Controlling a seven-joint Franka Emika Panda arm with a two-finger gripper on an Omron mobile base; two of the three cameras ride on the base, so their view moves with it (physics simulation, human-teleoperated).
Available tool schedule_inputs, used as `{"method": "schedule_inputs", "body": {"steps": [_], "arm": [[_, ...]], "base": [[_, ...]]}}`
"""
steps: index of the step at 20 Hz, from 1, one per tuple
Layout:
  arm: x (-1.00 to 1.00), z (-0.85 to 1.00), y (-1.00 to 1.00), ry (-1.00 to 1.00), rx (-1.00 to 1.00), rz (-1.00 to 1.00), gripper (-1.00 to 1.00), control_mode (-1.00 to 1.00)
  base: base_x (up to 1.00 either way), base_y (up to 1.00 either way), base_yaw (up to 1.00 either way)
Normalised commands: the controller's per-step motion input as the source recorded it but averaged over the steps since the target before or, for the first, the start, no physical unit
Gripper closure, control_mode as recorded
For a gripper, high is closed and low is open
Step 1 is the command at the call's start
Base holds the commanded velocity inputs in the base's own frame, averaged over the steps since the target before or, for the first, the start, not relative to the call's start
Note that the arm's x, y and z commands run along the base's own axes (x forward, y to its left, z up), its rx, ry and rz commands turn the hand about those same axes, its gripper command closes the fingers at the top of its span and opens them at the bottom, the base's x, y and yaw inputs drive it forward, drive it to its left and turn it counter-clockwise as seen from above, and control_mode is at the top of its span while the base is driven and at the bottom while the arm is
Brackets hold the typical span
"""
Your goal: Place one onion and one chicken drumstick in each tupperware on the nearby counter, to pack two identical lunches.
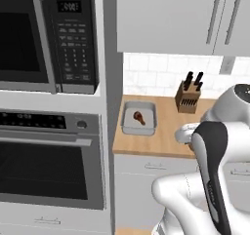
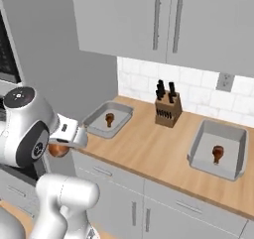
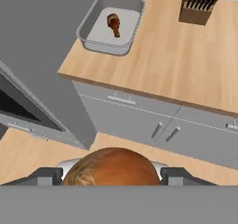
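Gripper [image 3: 111,174]: clamped on one onion [image 3: 111,166], held off the counter [image 3: 162,60], out past its front edge, over the floor.
Tupperware [image 2: 106,119], at the counter's left end: one chicken drumstick [image 2: 109,118] inside.
Second tupperware [image 2: 218,149], right of the knife block: drumstick [image 2: 217,152] inside.
Knife block [image 2: 167,106]: against the backsplash; bare worktop is left between the trays.

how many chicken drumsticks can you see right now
2. One chicken drumstick lies in the left tupperware by the counter's end; the other lies in the right tupperware, past the knife block.
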Motion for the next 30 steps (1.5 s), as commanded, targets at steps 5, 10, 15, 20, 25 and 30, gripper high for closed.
{"method": "schedule_inputs", "body": {"steps": [5, 10, 15, 20, 25, 30], "arm": [[0.0, 0.0, 0.0, 0.0, 0.0, 0.0, 1.0, 1.0], [0.0, 0.0, 0.0, 0.0, 0.0, 0.0, 1.0, 1.0], [0.65, 0.0, 0.09, 0.01, 0.0, 0.04, 1.0, -1.0], [1.0, -0.23, 0.02, 0.05, 0.0, 0.19, 1.0, -1.0], [1.0, -0.53, 0.15, 0.0, -0.03, 0.21, 1.0, -1.0], [1.0, -0.47, 0.18, 0.0, -0.13, 0.04, 1.0, -1.0]], "base": [[0.77, -0.05, -0.02], [0.15, 0.03, 0.0], [0.04, 0.0, 0.0], [0.0, 0.0, 0.0], [0.0, 0.0, 0.0], [0.0, 0.0, 0.0]]}}
